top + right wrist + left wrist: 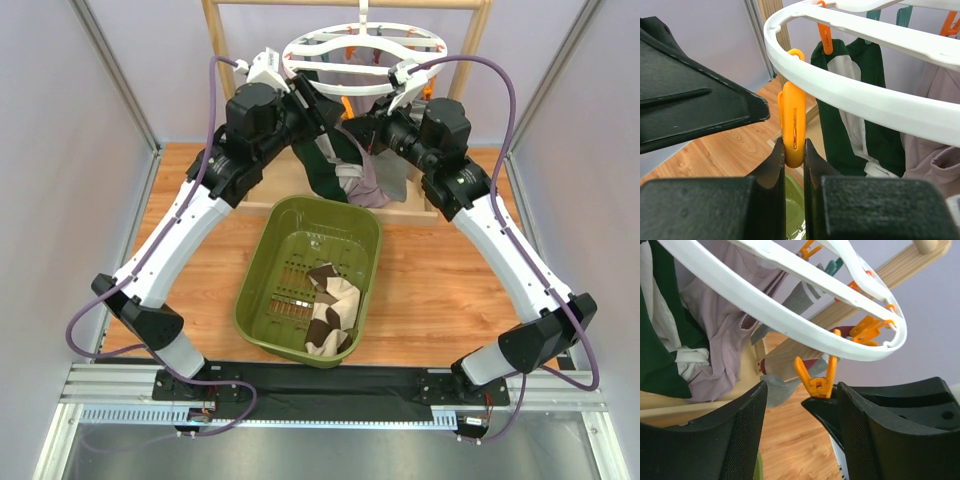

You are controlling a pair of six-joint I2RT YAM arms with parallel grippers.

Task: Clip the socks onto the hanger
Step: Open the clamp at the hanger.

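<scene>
- 2 arms rise from the near edge of the table [450, 280] and lean in towards each other at the far side.
- Between them, on the table, stands an olive-green slotted basket [260, 250]. 1 brown-and-cream argyle sock [335, 305] lies crumpled in its near right corner.
- Beyond the basket, the left gripper [312, 106] is raised under the left side of the hanger [365, 45]. In the left wrist view its jaws stand spread, with nothing pressed between them. An orange clip [817, 379] hangs from the ring [790, 322] in the gap ahead of the fingers [742, 430], without touching either.
- The right gripper [794, 150] is raised just across from the left. Its jaws are closed tight on the lower end of an orange clip [793, 122], which hangs upright from the white ring.
- The hanger is a white round ring with curved spokes. It hangs by its hook from the top rail of a light wooden rack [212, 40] at the far edge.
- A dark green sock [325, 165] and a lilac-grey sock [365, 185] dangle side by side below the ring. An orange clip [825, 37] holds the green one.
- Further round the ring, the left wrist view shows a grey sock [799, 300] and more orange and teal clips.
</scene>
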